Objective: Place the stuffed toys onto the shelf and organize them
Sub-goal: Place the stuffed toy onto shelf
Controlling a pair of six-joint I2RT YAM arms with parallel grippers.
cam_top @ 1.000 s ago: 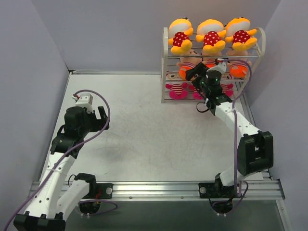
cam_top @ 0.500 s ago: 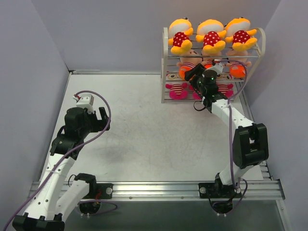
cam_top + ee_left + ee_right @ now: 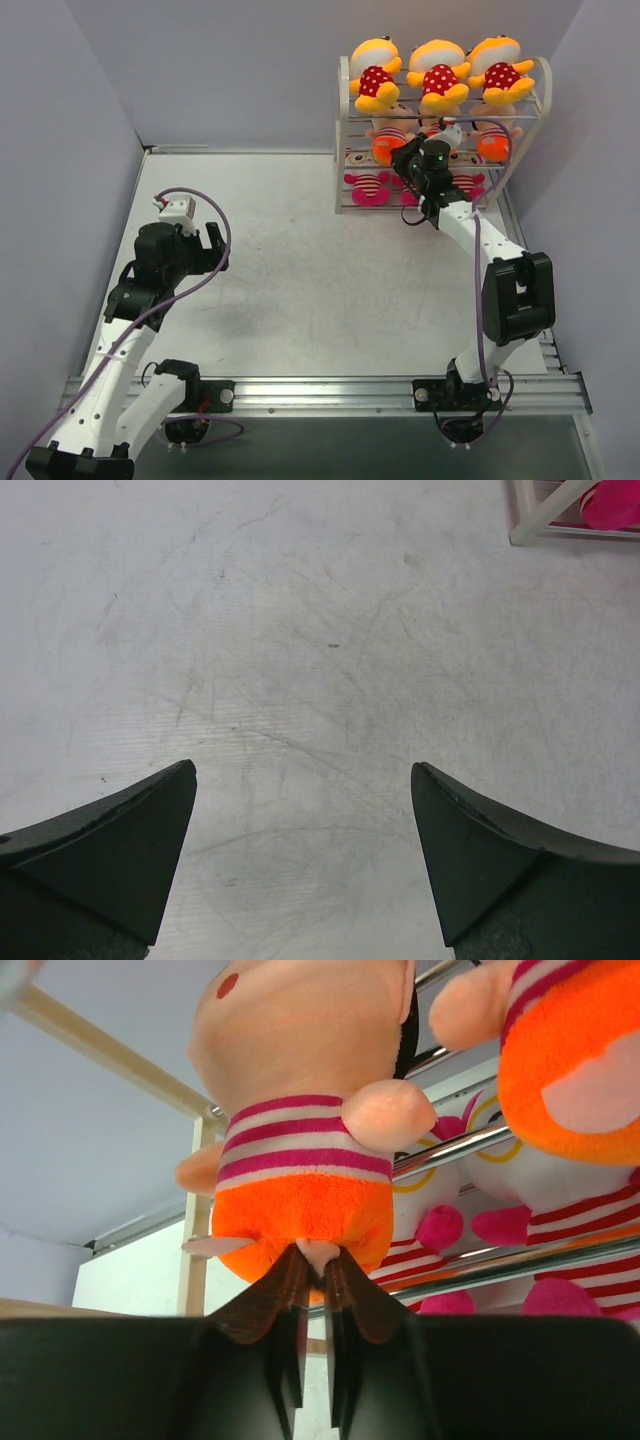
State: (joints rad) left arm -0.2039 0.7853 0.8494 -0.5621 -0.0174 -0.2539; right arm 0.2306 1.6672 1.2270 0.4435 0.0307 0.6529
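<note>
Shelf [image 3: 343, 130] stands at the far right of the worktop [image 3: 300, 260] with all three tiers loaded: three yellow-orange polka-dot dolls [image 3: 437, 78] upright in a row on top, peach-faced dolls with orange bottoms on the middle tier, pink-striped dolls [image 3: 368, 187] on the bottom one. Right gripper [image 3: 315, 1260] is at the front of the middle tier, fingers nearly pressed together and pinching a small peach nub on the underside of one peach-faced doll [image 3: 300, 1130]. That doll is upright, striped waist above the orange bottom, with a shelf post just to its left in the wrist view and a second peach-faced doll [image 3: 570, 1070] just beside it on the right. Metal rod [image 3: 455, 1148] runs behind them, and pink-striped dolls with yellow glasses show below it. From overhead the wrist covers part of that tier, so can't tell which slot the pinched doll is in. Left gripper [image 3: 302, 767] hangs over bare worktop well apart from the shelf, fingers spread wide with nothing between them. Only the shelf's foot and a bit of pink plush show at the top right of its view.
</note>
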